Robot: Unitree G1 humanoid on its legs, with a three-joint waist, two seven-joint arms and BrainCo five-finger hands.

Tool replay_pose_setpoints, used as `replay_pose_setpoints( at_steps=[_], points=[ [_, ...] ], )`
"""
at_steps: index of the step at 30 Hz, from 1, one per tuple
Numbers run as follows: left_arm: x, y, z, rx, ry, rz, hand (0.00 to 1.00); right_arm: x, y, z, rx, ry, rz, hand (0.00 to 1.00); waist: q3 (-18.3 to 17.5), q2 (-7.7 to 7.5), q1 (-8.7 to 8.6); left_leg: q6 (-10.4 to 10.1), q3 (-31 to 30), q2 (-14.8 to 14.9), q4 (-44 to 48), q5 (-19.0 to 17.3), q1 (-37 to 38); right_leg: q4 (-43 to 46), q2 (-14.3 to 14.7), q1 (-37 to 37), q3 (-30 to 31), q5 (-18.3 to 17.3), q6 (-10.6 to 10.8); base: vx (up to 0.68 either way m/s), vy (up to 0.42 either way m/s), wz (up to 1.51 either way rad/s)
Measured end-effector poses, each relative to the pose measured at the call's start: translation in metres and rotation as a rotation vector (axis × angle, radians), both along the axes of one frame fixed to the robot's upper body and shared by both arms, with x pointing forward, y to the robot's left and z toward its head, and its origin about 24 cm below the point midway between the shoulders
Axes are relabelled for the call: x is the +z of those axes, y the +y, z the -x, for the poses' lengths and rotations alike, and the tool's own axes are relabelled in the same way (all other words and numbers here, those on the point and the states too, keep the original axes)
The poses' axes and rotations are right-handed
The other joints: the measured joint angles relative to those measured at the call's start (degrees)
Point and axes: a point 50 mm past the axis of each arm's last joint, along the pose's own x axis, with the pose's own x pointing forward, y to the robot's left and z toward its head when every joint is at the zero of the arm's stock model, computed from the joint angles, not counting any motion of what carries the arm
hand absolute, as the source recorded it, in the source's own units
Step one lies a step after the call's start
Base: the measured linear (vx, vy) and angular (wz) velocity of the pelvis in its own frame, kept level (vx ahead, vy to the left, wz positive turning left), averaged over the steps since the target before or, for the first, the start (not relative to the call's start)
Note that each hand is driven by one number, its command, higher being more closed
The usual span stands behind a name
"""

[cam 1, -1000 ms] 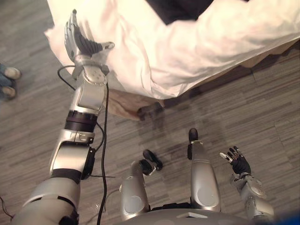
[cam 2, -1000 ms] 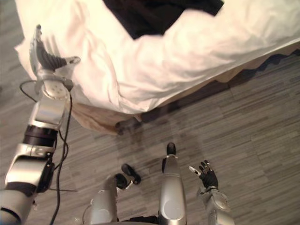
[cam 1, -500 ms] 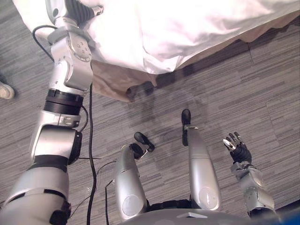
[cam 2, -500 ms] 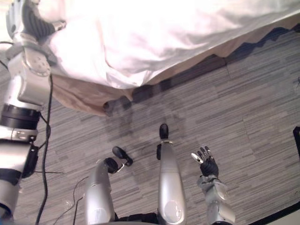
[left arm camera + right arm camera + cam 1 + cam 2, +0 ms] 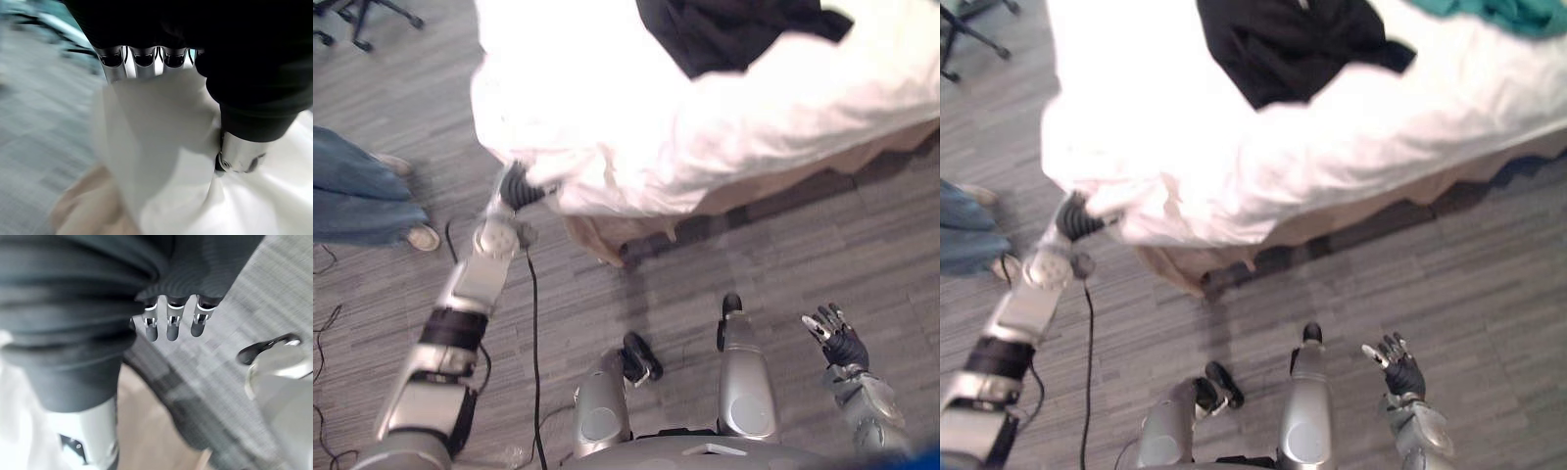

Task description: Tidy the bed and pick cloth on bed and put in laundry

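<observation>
A white duvet covers the bed and hangs over its near edge. On it lies a black cloth, with a teal cloth at the far right. My left hand is at the duvet's near left corner. In the left wrist view its fingers curl into the white duvet and the thumb presses a fold, so the cloth creases around it. My right hand hangs low at my right side over the floor, its fingers straight and holding nothing.
The bed's beige skirt shows under the duvet at the near corner. A person's jeans-clad legs and shoes stand on the grey floor at the left. An office chair's wheeled base is at the far left corner.
The camera has swung, bringing more of the black cloth into view. My left hand, open with raised fingers a second ago, has curled onto the duvet's corner. The right hand stays as it was.
</observation>
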Motion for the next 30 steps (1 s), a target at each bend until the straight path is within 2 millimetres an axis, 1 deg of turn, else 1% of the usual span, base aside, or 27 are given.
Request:
replay_pose_setpoints(
  at_steps=[1,3,4,5,6,7,9,12,13,15,16,17,18,19,20,22,24,26,27,30],
  points=[
    [-0.011,0.000,0.008,0.016,0.018,0.022,0.00,-0.004,0.002,0.004,-0.009,0.017,-0.010,0.00,-0.88,-0.13,0.25,-0.25,-0.21,-0.07,-1.05,0.39,1.08,-0.89,0.08,1.29,-0.53,-0.02,-0.02,0.20,-0.049,0.21],
    [-0.047,-0.009,0.033,0.053,0.081,0.111,0.00,-0.026,0.010,0.026,-0.046,0.141,-0.045,0.00,-4.88,-0.73,1.08,-1.12,-1.84,-0.97,-5.44,2.14,5.00,-4.23,0.24,6.35,-3.20,-0.12,-0.08,0.17,-0.047,0.34],
    [-0.054,-0.012,0.037,0.053,0.095,0.129,0.00,-0.033,0.012,0.031,-0.057,0.178,-0.059,0.00,-5.89,-0.82,1.06,-1.20,-2.53,-1.23,-6.62,2.60,5.58,-5.23,0.26,7.55,-4.01,-0.12,-0.08,0.13,-0.045,0.52],
    [-0.069,-0.018,0.045,0.060,0.126,0.179,0.00,-0.045,0.015,0.043,-0.078,0.249,-0.079,0.00,-7.62,-0.99,1.05,-1.45,-3.80,-1.69,-8.70,3.55,6.65,-7.11,0.48,9.63,-5.54,-0.03,-0.01,0.12,-0.045,0.51],
    [-0.080,-0.026,0.049,0.067,0.149,0.243,0.00,-0.054,0.017,0.052,-0.098,0.308,-0.092,0.00,-8.98,-0.83,1.03,-1.71,-4.82,-1.95,-10.36,4.13,7.70,-8.88,0.71,11.61,-6.80,0.20,0.19,0.11,-0.042,0.46],
    [-0.087,-0.031,0.052,0.073,0.164,0.273,0.00,-0.058,0.018,0.057,-0.105,0.335,-0.097,0.00,-9.65,-0.71,1.05,-1.75,-5.17,-2.04,-11.15,4.42,8.12,-9.75,0.90,12.53,-7.27,0.43,0.25,0.12,-0.030,0.31],
    [-0.108,-0.043,0.062,0.109,0.214,0.387,0.00,-0.070,0.021,0.070,-0.106,0.422,-0.106,0.00,-10.96,-0.47,0.99,-1.93,-6.29,-2.30,-14.24,5.75,10.30,-14.20,1.88,16.09,-8.70,2.02,0.27,0.12,-0.019,0.13],
    [-0.124,-0.054,0.070,0.137,0.258,0.444,0.00,-0.080,0.023,0.079,-0.130,0.488,-0.136,0.00,-11.10,-0.58,0.96,-2.00,-8.10,-2.96,-17.29,7.20,12.58,-19.62,2.96,20.16,-10.14,4.16,0.25,0.07,0.001,0.11],
    [-0.129,-0.055,0.073,0.148,0.276,0.459,0.00,-0.081,0.023,0.080,-0.137,0.495,-0.140,0.00,-11.10,-0.58,0.96,-2.00,-8.33,-2.95,-17.62,7.25,13.00,-20.73,3.15,21.13,-10.54,4.60,0.26,0.07,-0.006,0.16],
    [-0.155,-0.052,0.095,0.228,0.398,0.503,0.00,-0.085,0.023,0.083,-0.157,0.513,-0.153,0.00,-11.17,-0.71,1.04,-2.09,-9.31,-3.02,-18.33,7.41,14.38,-23.40,3.56,23.93,-11.52,5.52,0.34,0.06,0.004,0.15],
    [-0.171,-0.048,0.115,0.300,0.476,0.536,0.00,-0.086,0.025,0.081,-0.158,0.514,-0.157,0.00,-11.18,-0.91,1.16,-2.08,-9.43,-3.05,-18.64,7.41,15.16,-24.55,3.75,25.20,-11.82,6.03,0.31,0.04,0.005,0.09],
    [-0.178,-0.046,0.124,0.332,0.511,0.546,0.00,-0.087,0.025,0.081,-0.159,0.515,-0.159,0.00,-11.51,-1.02,1.20,-2.09,-9.53,-3.05,-18.89,7.41,15.24,-25.12,3.85,25.49,-12.08,6.33,0.31,0.03,0.003,0.11],
    [-0.190,-0.041,0.145,0.396,0.580,0.568,0.00,-0.089,0.028,0.080,-0.160,0.518,-0.165,0.00,-12.20,-1.38,1.27,-2.12,-9.91,-3.13,-19.22,7.44,15.21,-26.27,3.99,26.12,-12.63,6.79,0.41,0.03,0.002,0.19],
    [-0.201,-0.036,0.167,0.457,0.647,0.586,0.00,-0.090,0.030,0.080,-0.162,0.523,-0.172,0.00,-12.34,-1.90,1.84,-2.12,-10.53,-3.33,-19.25,7.44,15.35,-27.23,3.97,27.09,-13.07,7.18,0.43,0.03,0.002,0.18],
    [-0.203,-0.036,0.171,0.466,0.658,0.589,0.00,-0.091,0.031,0.081,-0.162,0.524,-0.173,0.00,-12.40,-2.00,1.94,-2.12,-10.53,-3.36,-19.27,7.44,15.39,-27.34,3.97,27.15,-13.07,7.26,0.44,0.00,0.009,0.12],
    [-0.212,-0.034,0.196,0.522,0.725,0.596,0.00,-0.092,0.035,0.079,-0.165,0.514,-0.178,0.00,-12.64,-2.42,3.40,-2.03,-10.66,-3.65,-19.33,7.52,15.79,-28.59,3.91,28.20,-13.20,8.33,0.32,-0.03,0.020,0.05],
    [-0.216,-0.032,0.210,0.558,0.757,0.603,0.00,-0.093,0.040,0.075,-0.161,0.503,-0.189,0.00,-12.72,-2.75,3.93,-2.00,-10.71,-3.98,-19.49,7.54,16.50,-29.19,3.70,29.12,-13.51,8.63,0.36,-0.05,0.010,0.04],
    [-0.218,-0.031,0.220,0.588,0.774,0.609,0.00,-0.094,0.047,0.070,-0.151,0.505,-0.203,0.00,-12.84,-3.06,3.96,-1.96,-10.77,-4.21,-20.14,7.80,17.04,-29.19,3.60,29.13,-13.77,8.66,0.37,-0.10,-0.007,0.02],
    [-0.218,-0.030,0.221,0.598,0.773,0.613,0.00,-0.095,0.049,0.068,-0.142,0.506,-0.203,0.00,-12.80,-3.32,4.05,-1.94,-10.87,-4.39,-20.35,8.26,16.98,-29.21,3.45,29.07,-13.81,8.85,0.43,-0.12,-0.018,0.02],
    [-0.219,-0.033,0.222,0.618,0.764,0.639,0.00,-0.095,0.049,0.068,-0.152,0.518,-0.195,0.00,-12.68,-3.43,3.99,-1.70,-11.54,-4.96,-22.62,9.99,17.19,-30.16,3.46,28.95,-14.35,9.89,0.45,-0.14,-0.029,0.07]
  ],
)
